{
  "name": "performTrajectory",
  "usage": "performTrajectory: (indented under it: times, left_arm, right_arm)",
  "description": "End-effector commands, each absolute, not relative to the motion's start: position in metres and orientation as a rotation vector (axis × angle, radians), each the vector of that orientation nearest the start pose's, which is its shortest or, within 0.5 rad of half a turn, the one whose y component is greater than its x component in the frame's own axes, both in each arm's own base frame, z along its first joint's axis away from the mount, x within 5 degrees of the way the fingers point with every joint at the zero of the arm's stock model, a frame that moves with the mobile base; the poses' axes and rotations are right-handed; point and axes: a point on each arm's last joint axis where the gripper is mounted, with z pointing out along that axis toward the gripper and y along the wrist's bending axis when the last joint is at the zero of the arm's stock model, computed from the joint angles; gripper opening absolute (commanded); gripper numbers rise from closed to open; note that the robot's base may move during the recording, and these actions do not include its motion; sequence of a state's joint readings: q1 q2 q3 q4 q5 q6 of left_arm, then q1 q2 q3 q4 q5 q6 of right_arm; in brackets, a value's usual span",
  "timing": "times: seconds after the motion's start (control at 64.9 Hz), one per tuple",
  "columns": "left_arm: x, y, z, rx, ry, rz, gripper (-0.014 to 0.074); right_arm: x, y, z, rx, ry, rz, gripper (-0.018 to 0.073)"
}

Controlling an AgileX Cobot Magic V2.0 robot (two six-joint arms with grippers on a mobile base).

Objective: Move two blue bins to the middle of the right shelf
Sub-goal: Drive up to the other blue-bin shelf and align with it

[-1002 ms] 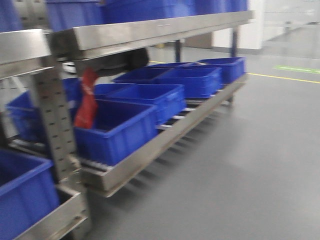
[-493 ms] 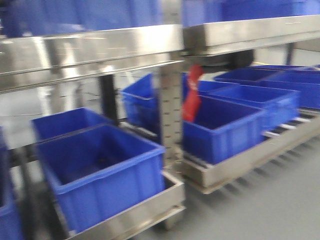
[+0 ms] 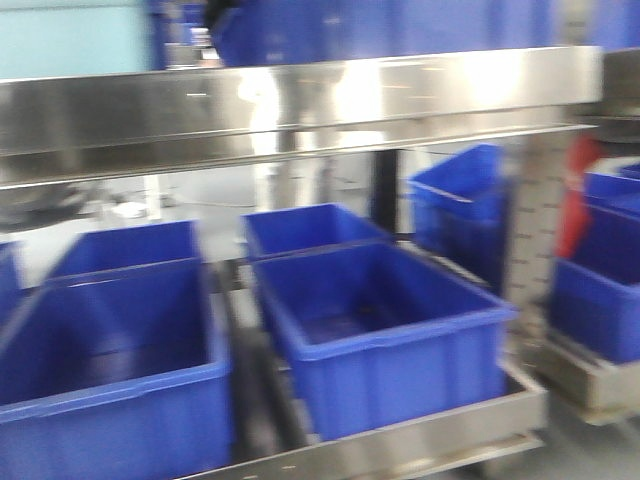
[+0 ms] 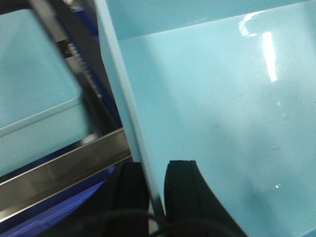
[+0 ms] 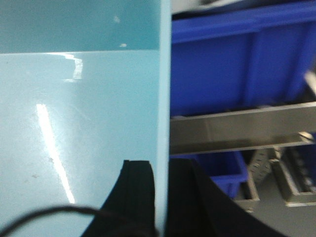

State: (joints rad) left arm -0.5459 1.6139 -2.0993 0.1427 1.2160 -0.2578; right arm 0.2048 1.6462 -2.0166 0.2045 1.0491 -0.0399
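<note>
A pale sky-blue bin fills the left wrist view; my left gripper is shut on its left wall, one black finger inside and one outside. The same kind of pale blue bin fills the right wrist view; my right gripper is shut on its right wall. A second pale blue bin stands at the left in the left wrist view, beyond a steel rail. In the front view a pale blue patch shows at the top left above the shelf; the grippers are out of that view.
A steel shelf beam crosses the front view. Under it stand several dark blue bins on the low shelf, with a perforated steel post and a red tag at the right. Dark blue bins and a steel rail lie right of my right gripper.
The front view has swept left along the racks: the post and red tag moved from the left of the picture to its right edge, and other dark blue bins came into view.
</note>
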Motion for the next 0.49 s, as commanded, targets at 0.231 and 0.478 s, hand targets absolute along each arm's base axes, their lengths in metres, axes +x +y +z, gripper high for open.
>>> performTrajectory:
  times: [0.231,0.478]
  left_arm:
    - [0.2749,-0.1502,0.5149,0.308,2.144,-0.245,-0.0111]
    - [0.2749,-0.1502,0.5149,0.308,2.144,-0.245,-0.0111]
  right_arm:
    - [0.3405,0.0797,0.4914,-0.241,2.084,0.288,-0.0152]
    - [0.3405,0.0797,0.4914,-0.241,2.084,0.288,-0.0152]
